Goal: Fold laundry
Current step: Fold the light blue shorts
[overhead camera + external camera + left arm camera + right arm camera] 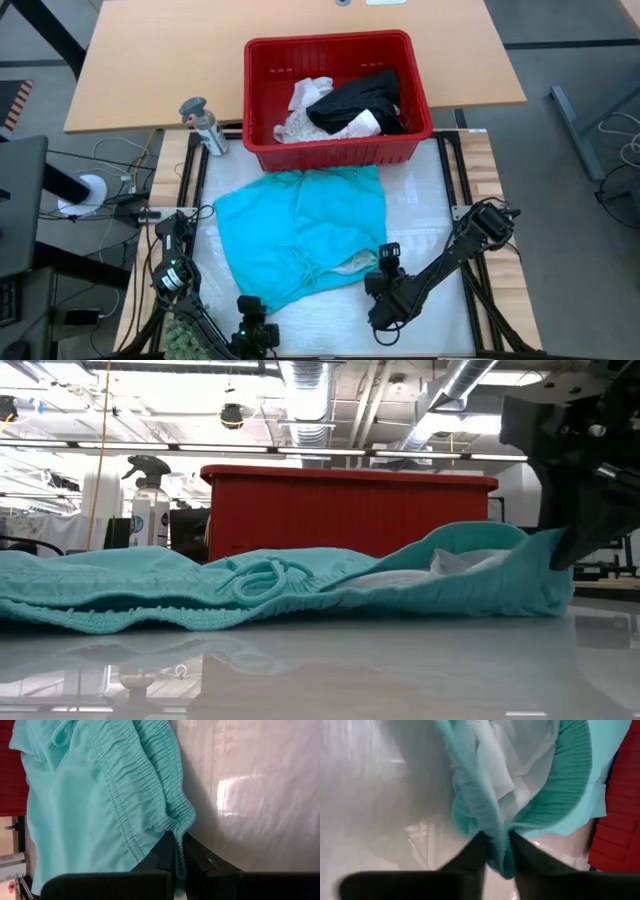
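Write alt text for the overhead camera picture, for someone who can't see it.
A crumpled teal cloth garment lies spread on the white table, with the left gripper and the right gripper each pinching its near edge. Behind it, a red plastic basket holds black and white clothes, and a grey spray bottle stands beside the basket.

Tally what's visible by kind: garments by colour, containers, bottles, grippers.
Teal garments: 1, the teal shorts on the table
Black garments: 1, the black garment in the basket
White garments: at least 1, the white cloth
Baskets: 1, the red basket
Spray bottles: 1, the spray bottle
Grippers: 2, left gripper, right gripper
Total: 7
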